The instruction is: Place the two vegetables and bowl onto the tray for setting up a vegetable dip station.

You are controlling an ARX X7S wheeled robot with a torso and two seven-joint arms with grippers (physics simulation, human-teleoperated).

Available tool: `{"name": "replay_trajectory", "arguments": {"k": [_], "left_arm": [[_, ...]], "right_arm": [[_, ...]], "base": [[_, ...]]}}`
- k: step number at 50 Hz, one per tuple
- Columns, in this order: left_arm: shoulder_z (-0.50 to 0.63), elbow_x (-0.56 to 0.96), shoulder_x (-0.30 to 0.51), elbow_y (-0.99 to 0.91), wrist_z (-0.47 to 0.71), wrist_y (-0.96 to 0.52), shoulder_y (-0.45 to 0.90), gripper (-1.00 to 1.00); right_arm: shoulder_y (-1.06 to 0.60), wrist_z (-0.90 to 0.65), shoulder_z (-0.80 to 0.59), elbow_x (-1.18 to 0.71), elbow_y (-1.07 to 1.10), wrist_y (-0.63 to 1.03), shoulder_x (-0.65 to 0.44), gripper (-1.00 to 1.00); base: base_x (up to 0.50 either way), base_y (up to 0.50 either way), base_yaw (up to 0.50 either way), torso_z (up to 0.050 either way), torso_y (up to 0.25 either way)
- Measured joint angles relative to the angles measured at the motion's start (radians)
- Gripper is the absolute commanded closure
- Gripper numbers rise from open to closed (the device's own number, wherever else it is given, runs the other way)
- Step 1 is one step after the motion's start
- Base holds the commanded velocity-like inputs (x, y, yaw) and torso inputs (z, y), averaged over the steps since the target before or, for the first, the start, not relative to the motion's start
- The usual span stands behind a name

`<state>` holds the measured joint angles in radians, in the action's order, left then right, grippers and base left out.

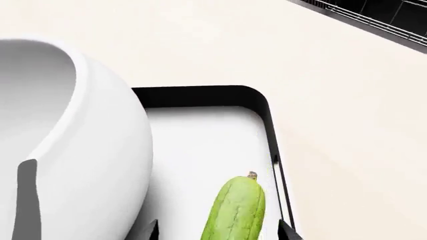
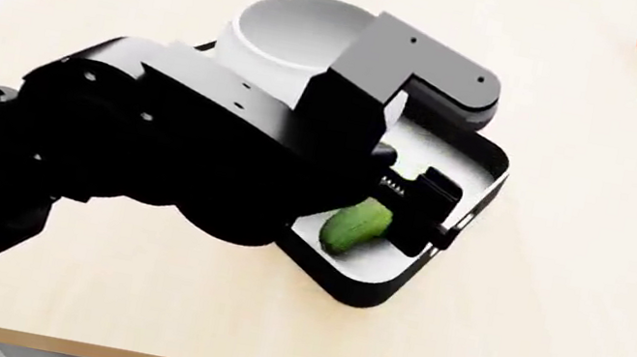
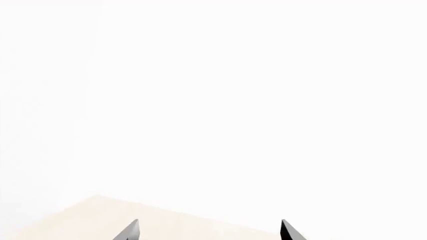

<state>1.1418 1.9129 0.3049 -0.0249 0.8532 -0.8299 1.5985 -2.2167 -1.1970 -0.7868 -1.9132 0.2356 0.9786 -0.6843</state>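
Now the left gripper (image 2: 423, 219) hangs over the tray (image 2: 465, 219), fingers spread with the green vegetable (image 2: 355, 225) lying between them on the tray floor, not pinched as far as the left wrist view shows. That wide stance reads as a release, so the vegetable can lie flat along the tray wall. The bowl (image 2: 289, 31) sits at the tray's far end, apparently inside it, and bulges close beside the vegetable in the wrist view. No carrot shows in any view; the bulky arm could be hiding it. The left arm reaches across the counter (image 2: 527, 333), wrist bent down over the tray. The right gripper (image 3: 208, 231) is held away from the tray, fingers spread on nothing, facing blank white.
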Motion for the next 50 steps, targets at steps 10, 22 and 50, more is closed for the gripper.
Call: {"name": "replay_trajectory", "arguments": {"k": [10,22,50], "left_arm": [[-0.003,-0.001,0.003,-0.001,-0.002,0.006,0.002,-1.00],[-0.048,0.023,0.010,-0.032,0.007,0.028,0.044,-1.00],[-0.365,0.124,0.107,-0.232,0.255,0.214,0.364,-1.00]], "right_arm": [[-0.001,0.000,0.004,0.000,-0.002,0.004,0.003,-1.00],[0.004,0.001,0.007,0.002,-0.003,0.006,0.008,-1.00],[0.020,0.010,0.011,0.019,0.000,0.018,0.003,-1.00]], "base": [[0.00,0.00,0.00,0.000,0.000],[0.00,0.00,0.00,0.000,0.000],[0.00,0.00,0.00,0.000,0.000]]}}
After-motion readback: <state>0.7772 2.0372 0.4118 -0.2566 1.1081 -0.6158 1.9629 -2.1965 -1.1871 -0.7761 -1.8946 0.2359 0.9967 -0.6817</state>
